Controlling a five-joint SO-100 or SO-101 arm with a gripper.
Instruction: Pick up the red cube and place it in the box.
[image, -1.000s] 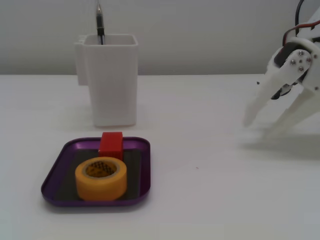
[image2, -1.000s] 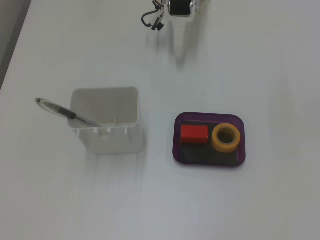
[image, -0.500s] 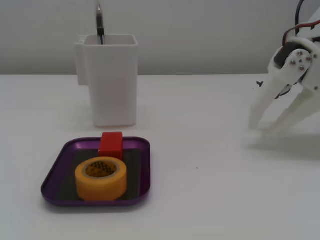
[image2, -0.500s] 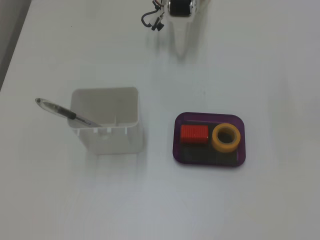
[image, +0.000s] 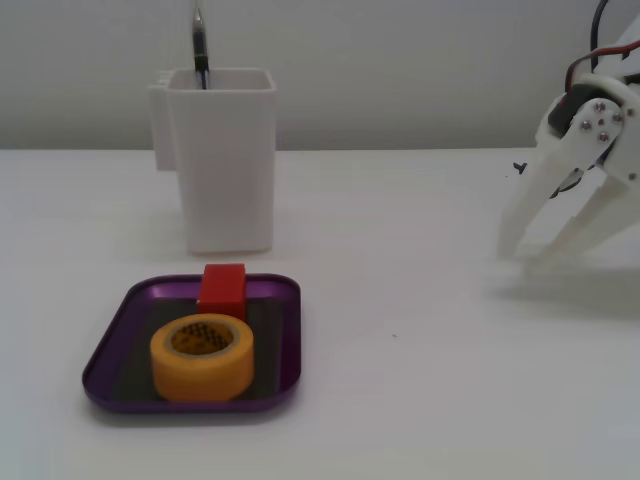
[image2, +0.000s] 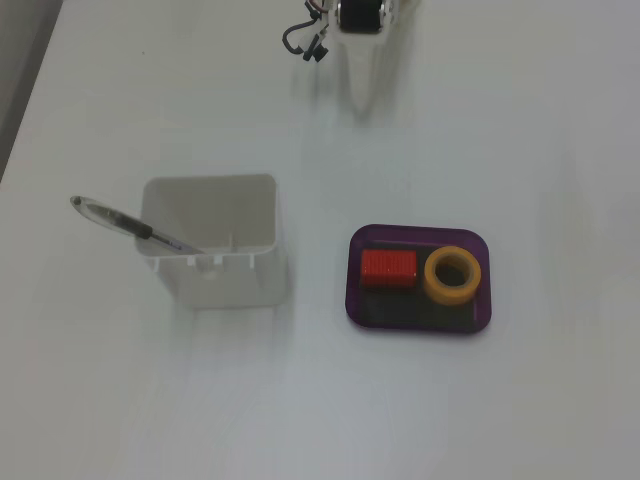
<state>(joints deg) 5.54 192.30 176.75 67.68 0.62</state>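
In the fixed view from table level, your gripper (image: 528, 255) stood at the right edge of the picture, well apart from everything else. Its two white fingers (image: 530, 195) pointed down toward the white table (image: 420, 380) and were spread apart, with nothing between them. The red cube (image: 221, 289) lay inside the box (image: 110, 340), against its far rim, and the yellow tape roll (image: 202, 357) sat in the same tray, in front of the cube and touching it or just beside it; you could not tell which from here. Behind the tray stood the tall white container (image: 222, 160), with a pen (image: 199, 45) sticking up out of it.

In the fixed view from above, you could see only part of the arm at the top edge, and the gripper (image2: 362, 90) pointed down the picture; from this angle you could not tell how far its fingers stood apart. The red cube (image2: 388, 268) rested in the left half of the box (image2: 420, 322), with the yellow tape roll (image2: 453, 275) just beside it on the right. The white container (image2: 215, 250) stood to the left of the tray, apart from it, and the pen (image2: 125, 224) leaned out over its left wall.
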